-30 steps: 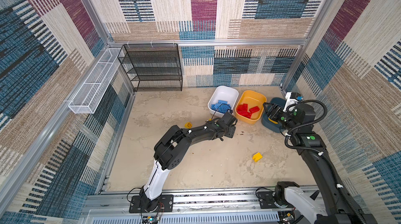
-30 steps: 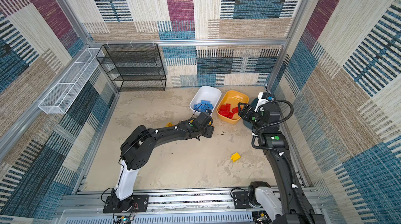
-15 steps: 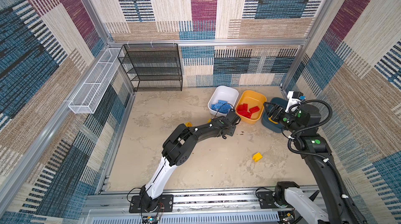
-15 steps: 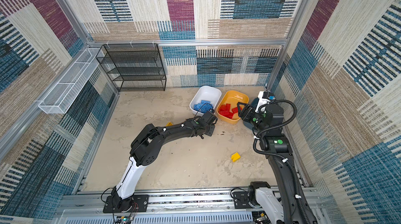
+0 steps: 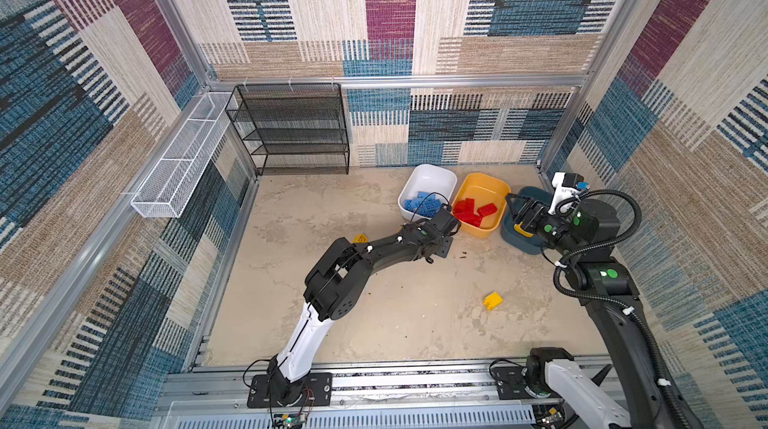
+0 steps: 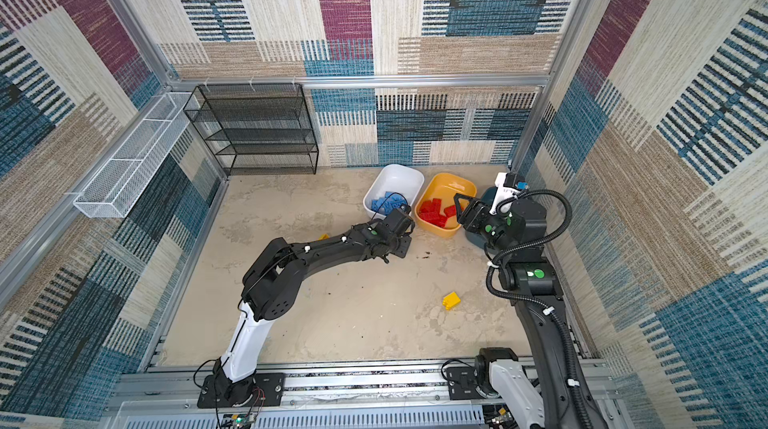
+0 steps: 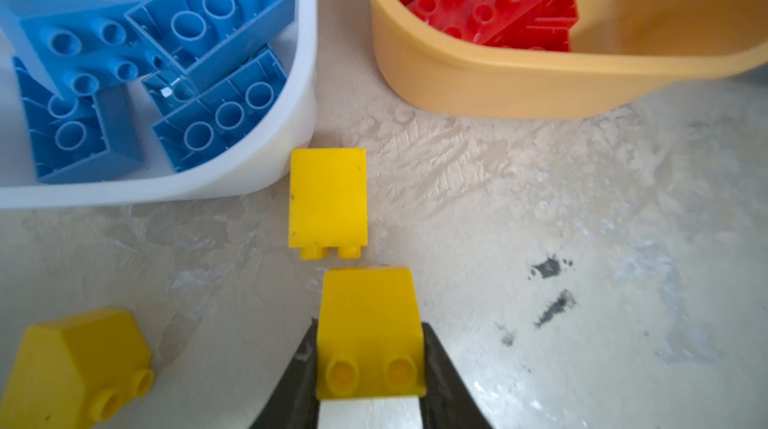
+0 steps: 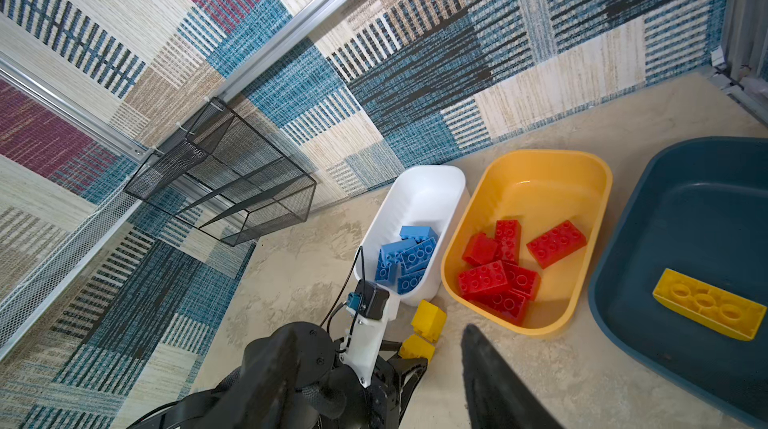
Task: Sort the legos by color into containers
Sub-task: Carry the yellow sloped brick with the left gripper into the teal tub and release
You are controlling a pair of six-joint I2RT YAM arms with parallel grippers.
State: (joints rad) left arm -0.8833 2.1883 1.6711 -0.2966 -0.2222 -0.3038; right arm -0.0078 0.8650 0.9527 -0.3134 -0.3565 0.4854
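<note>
left gripper (image 7: 368,325) clenched on yellow brick (image 7: 368,302) near white tub (image 7: 249,175) | right gripper (image 5: 519,213): we cannot tell | risk: we hold only its stud end, it may twist loose toward teal tub (image 8: 685,215)

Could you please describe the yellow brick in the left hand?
The yellow brick is small, glossy plastic, with a sloped face and two round studs on one end. The left hand is shut on it, black fingers pressing both sides. Close by lies another yellow brick beside the white tub.
</note>
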